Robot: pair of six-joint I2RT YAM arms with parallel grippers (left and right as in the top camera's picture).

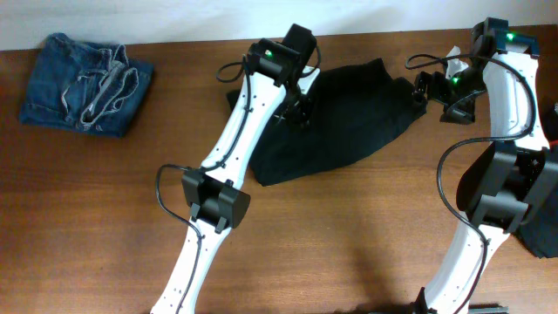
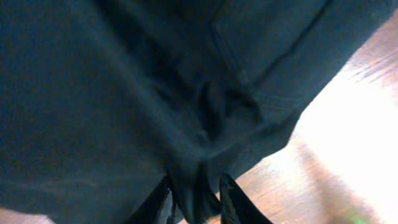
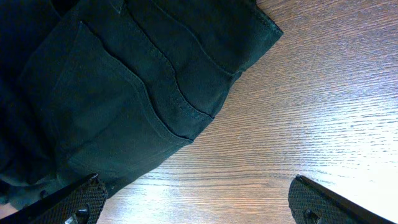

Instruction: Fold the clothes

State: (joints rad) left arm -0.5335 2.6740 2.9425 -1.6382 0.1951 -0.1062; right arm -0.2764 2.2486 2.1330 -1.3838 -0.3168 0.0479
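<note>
A pair of black trousers [image 1: 349, 122] lies rumpled on the worktop [image 1: 349, 235] between two robot arms. The left fingers [image 2: 233, 199] pinch a bunch of its cloth; the right fingers [image 3: 81, 202] hang spread wide by the pocket corner. The fabric looks soft and limp, likely best gripped at waistband or hems.

Soft, even light from above falls on the table [image 1: 87, 218] in the overhead view, which is sharp throughout. The arms [image 1: 235, 131] cast faint, diffuse shadows on the wood, and the black trousers [image 1: 349, 131] read as a near-featureless dark mass. The left wrist view is dim and blurred, the cloth too close to focus and the left fingers [image 2: 233, 199] mere silhouettes, with blown-out glare on the wood at right. The right wrist view is crisp, stitching and grain clear, with a pale sheen at lower right and the right fingers [image 3: 81, 202] dark in the corners.
</note>
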